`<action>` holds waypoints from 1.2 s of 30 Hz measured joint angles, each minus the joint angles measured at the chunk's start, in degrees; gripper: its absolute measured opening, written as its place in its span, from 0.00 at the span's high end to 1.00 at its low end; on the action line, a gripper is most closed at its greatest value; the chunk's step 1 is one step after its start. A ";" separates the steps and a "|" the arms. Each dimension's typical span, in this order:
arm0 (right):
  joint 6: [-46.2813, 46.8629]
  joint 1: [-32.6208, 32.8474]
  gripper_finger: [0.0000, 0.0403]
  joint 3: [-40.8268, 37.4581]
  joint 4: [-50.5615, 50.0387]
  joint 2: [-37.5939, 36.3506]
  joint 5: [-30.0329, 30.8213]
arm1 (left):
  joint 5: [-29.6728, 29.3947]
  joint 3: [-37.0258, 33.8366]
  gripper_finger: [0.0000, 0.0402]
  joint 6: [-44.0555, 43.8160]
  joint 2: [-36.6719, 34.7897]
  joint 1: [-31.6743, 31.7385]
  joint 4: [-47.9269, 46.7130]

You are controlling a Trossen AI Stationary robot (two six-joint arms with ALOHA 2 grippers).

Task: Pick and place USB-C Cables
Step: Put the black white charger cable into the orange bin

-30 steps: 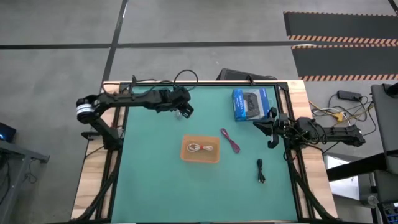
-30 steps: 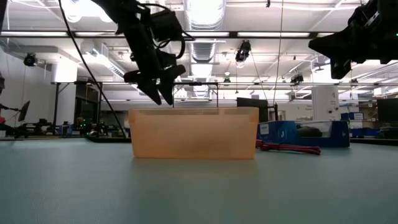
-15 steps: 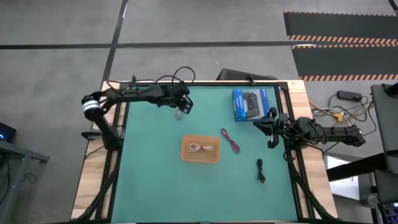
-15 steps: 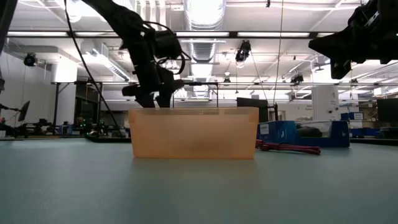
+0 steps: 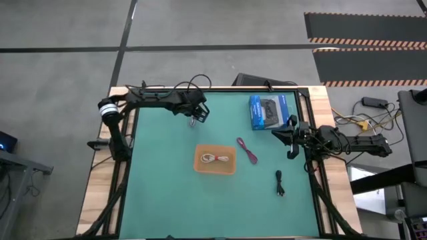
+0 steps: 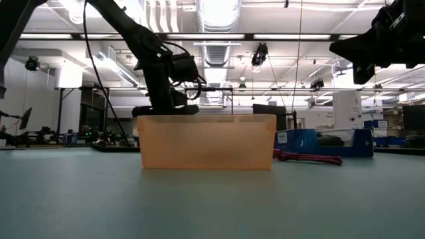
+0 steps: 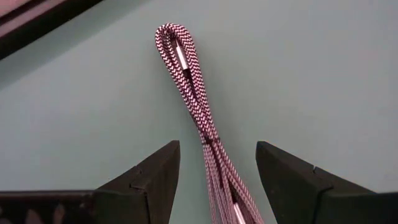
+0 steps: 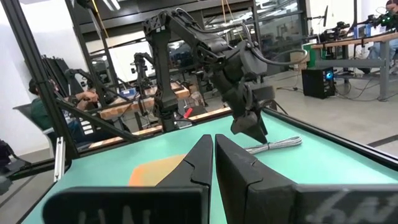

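A silver-grey braided cable bundle [image 7: 198, 112] lies flat on the green mat near the far edge; it also shows in the right wrist view [image 8: 278, 144]. My left gripper [image 7: 217, 146] is open and points down over it, one finger on each side of the bundle, low over the mat [image 5: 195, 119]. The orange tray [image 5: 200, 168] holds the white cable [image 5: 215, 159]. The magenta cable [image 5: 247, 151] and the black cable [image 5: 280, 183] lie on the mat to the tray's right. My right gripper [image 8: 213, 138] is shut and empty at the right edge [image 5: 283, 133].
A blue box picturing a controller [image 5: 270, 111] lies at the far right of the mat, near my right gripper. The tray [image 6: 206, 143] stands in mid-table. Dark wires loop over my left arm [image 5: 190, 83]. A person sits beyond the table [image 8: 43, 106].
My left gripper has gone down toward the mat and a little toward the far edge, ending low over the silver-grey cable. In the low view its fingers have sunk behind the tray's rim. My right arm has kept still.
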 joint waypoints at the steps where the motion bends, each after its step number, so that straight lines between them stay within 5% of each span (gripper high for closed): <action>1: 0.00 0.00 0.98 0.00 0.00 0.00 0.00 | -0.02 0.00 0.51 0.00 0.42 0.07 0.28; 36: 0.16 0.01 0.98 0.00 -1.14 0.00 0.00 | -1.49 -0.15 0.54 -0.31 5.80 0.56 3.37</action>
